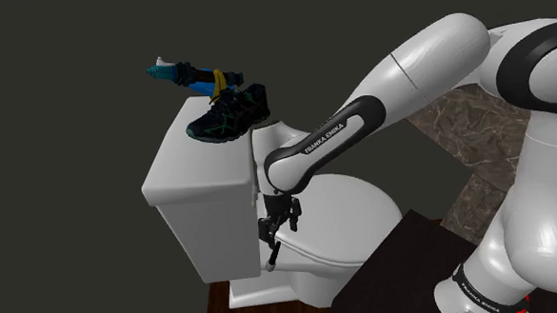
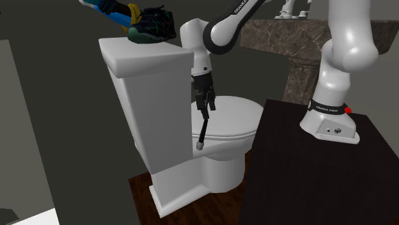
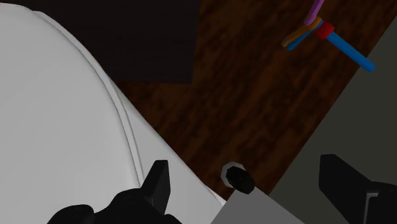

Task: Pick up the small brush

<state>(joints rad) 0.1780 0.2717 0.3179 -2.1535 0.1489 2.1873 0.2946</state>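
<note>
My two black fingers (image 3: pixel 159 184) are the closest thing, and they stand well apart, so my gripper (image 2: pixel 207 107) is open. Between them I see the small brush (image 3: pixel 236 178), a thin dark stick with a pale tip that points down and away from me. Neither finger touches it there. In the second exterior view it hangs just under my gripper, in the gap between the tank (image 2: pixel 153 108) and the toilet bowl (image 2: pixel 224 153). I cannot tell whether its upper end rests against anything. The white toilet lid (image 3: pixel 57 114) beside me is down, so the inside of the bowl is hidden. Below the brush is a dark wooden floor (image 3: pixel 254 108), and some coloured sticks (image 3: pixel 318 32) show on it. On the flat cover (image 1: pixel 196 163) of the tank sits a black shoe (image 1: pixel 229 114) with green lines. Just beside the shoe is a blue and yellow thing (image 1: pixel 183 76) that I cannot name.
</note>
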